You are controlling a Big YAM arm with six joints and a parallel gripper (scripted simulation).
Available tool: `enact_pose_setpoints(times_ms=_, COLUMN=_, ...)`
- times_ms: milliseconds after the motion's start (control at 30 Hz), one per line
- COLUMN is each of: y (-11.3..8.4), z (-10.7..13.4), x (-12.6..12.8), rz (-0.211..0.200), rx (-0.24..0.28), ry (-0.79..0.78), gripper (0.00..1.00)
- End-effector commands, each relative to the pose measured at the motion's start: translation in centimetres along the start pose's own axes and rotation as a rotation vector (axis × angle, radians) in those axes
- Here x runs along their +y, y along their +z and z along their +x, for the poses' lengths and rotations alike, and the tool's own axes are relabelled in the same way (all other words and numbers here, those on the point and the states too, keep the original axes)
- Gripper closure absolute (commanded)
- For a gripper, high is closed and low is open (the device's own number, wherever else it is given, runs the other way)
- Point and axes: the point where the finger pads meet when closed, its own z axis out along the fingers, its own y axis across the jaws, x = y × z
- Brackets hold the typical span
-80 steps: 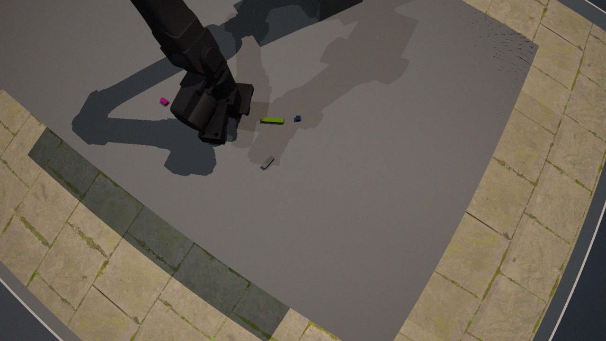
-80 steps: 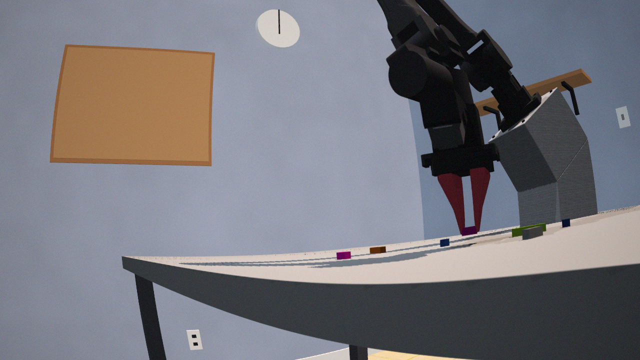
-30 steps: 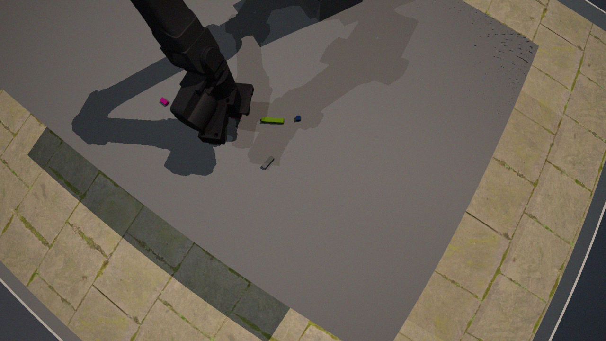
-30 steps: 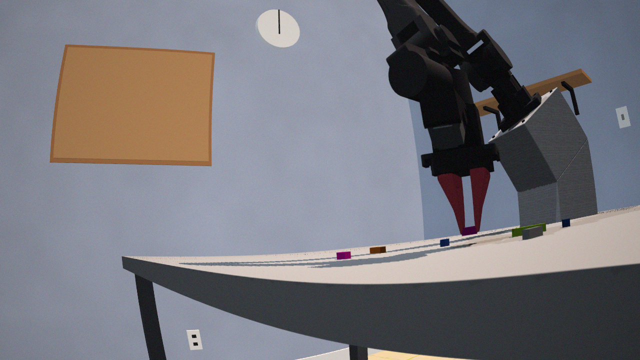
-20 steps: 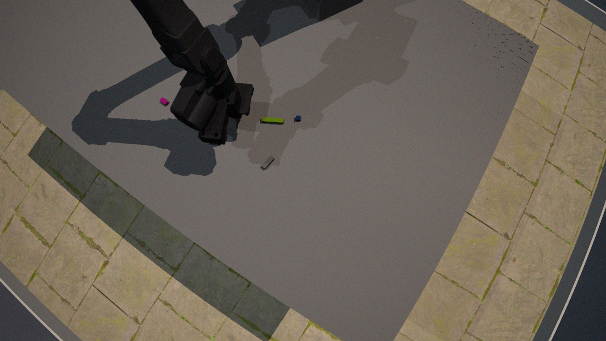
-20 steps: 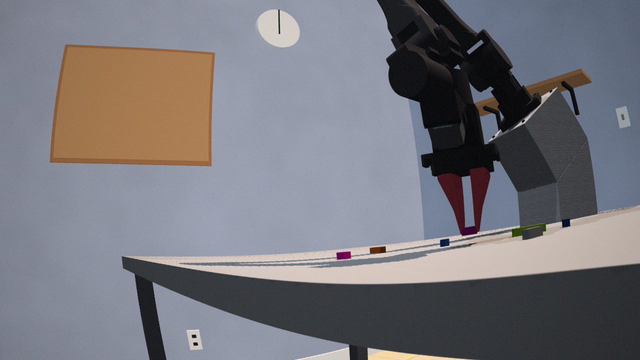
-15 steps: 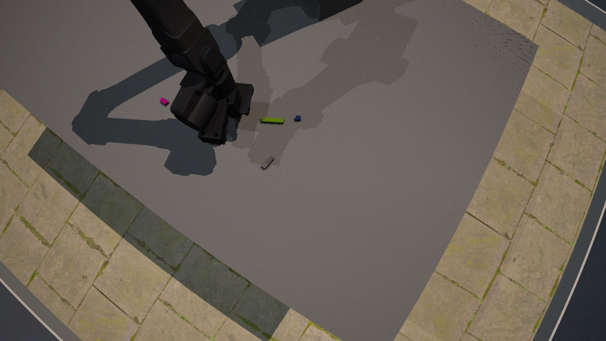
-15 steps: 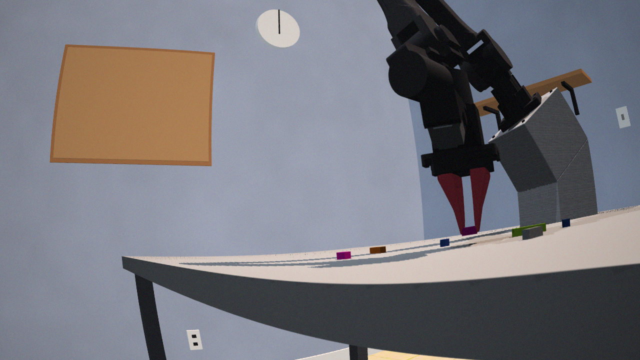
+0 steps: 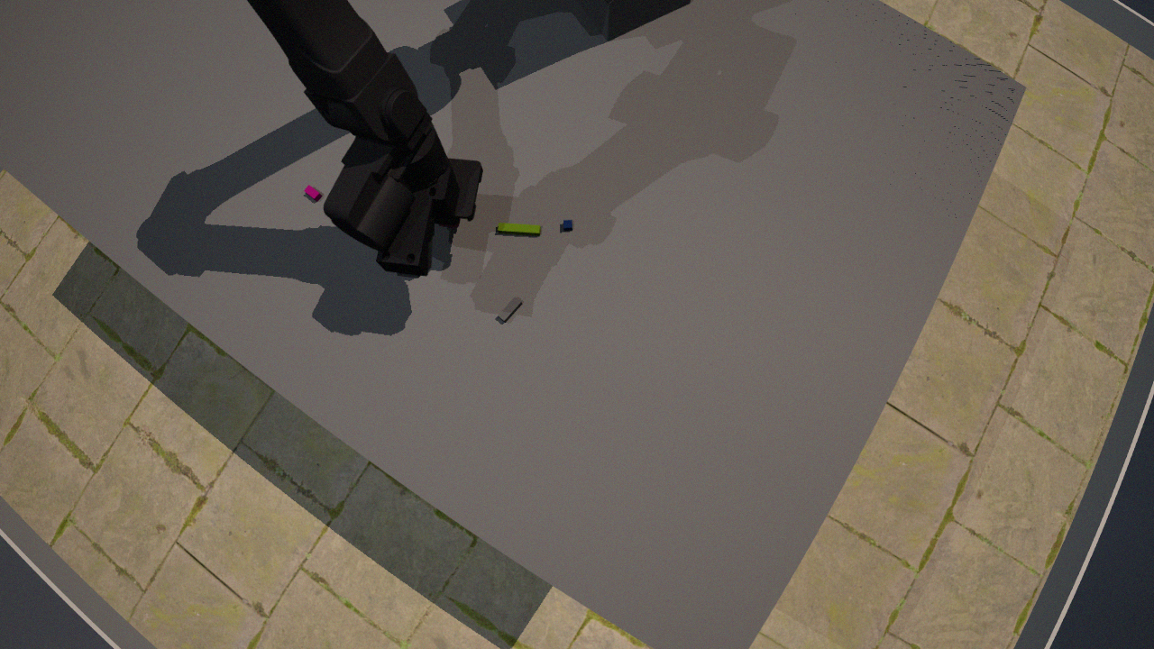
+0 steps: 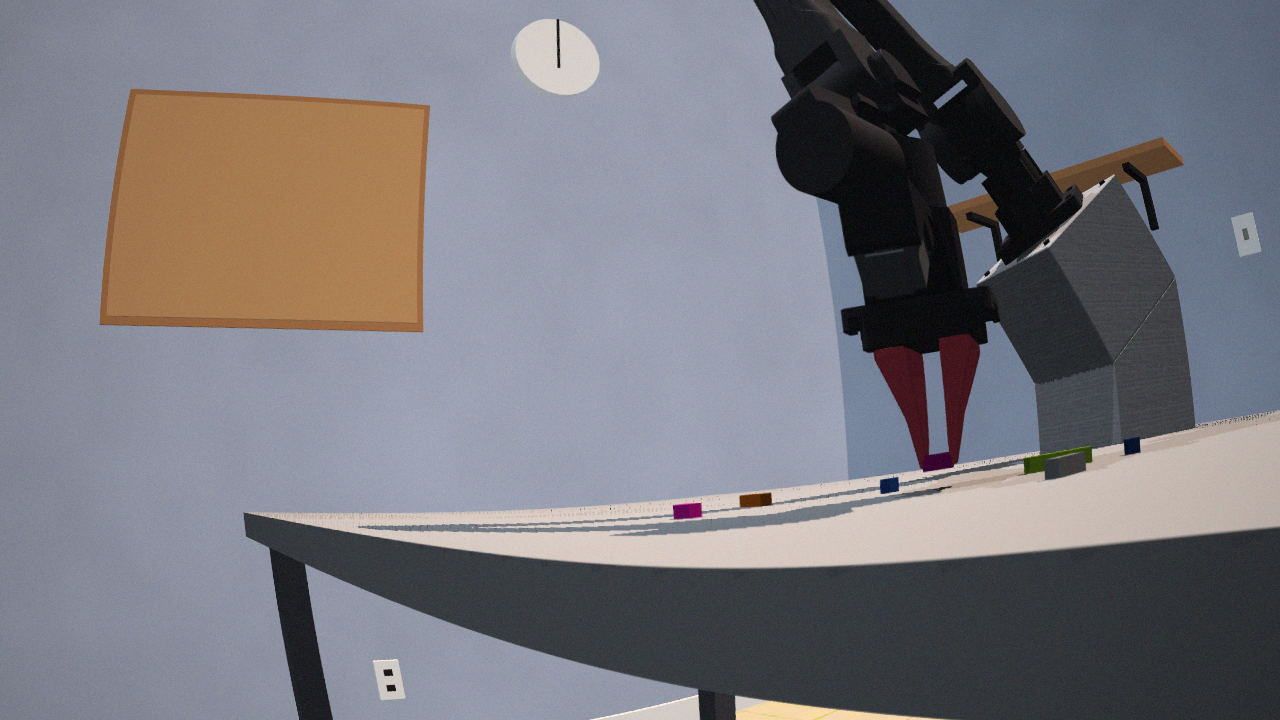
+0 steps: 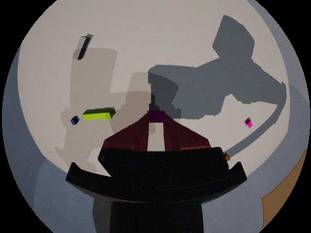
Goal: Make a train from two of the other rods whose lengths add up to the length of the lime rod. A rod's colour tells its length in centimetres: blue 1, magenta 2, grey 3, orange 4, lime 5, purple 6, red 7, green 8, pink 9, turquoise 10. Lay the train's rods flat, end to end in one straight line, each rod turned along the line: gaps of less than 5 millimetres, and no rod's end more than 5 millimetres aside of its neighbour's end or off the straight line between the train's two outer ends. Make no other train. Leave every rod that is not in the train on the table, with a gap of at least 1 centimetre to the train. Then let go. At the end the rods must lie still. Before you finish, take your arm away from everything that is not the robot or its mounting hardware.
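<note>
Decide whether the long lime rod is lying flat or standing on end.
The lime rod is lying flat: the exterior view shows it low, far longer than tall.

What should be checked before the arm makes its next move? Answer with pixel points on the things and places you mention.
1. Gripper (image 10: 938,458) (image 11: 156,117) shut on a magenta rod (image 10: 938,462) (image 11: 156,116): ok.
2. Grey rod (image 9: 508,309) (image 10: 1065,465) (image 11: 82,47), a possible train partner, lying flat: ok.
3. Grey rod apart from the lime rod (image 9: 517,230) (image 10: 1057,455) (image 11: 98,116): ok.
4. Held rod laid end to end with the grey rod: not ok.
5. Second magenta rod (image 9: 313,193) (image 10: 687,510) (image 11: 249,123) away from the grey rod: ok.
6. Grip firm enough: cannot tell.
</note>
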Motion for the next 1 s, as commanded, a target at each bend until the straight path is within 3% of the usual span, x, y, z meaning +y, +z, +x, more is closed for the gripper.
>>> enact_pose_setpoints(times_ms=0, y=-0.18, z=-0.87, x=0.49, rz=-0.005, rx=-0.01, ry=-0.025, gripper=0.86)
enact_pose_setpoints(times_ms=967, y=0.45, z=-1.0, x=-0.06, rz=0.003, rx=-0.019, ry=-0.011, gripper=0.86)
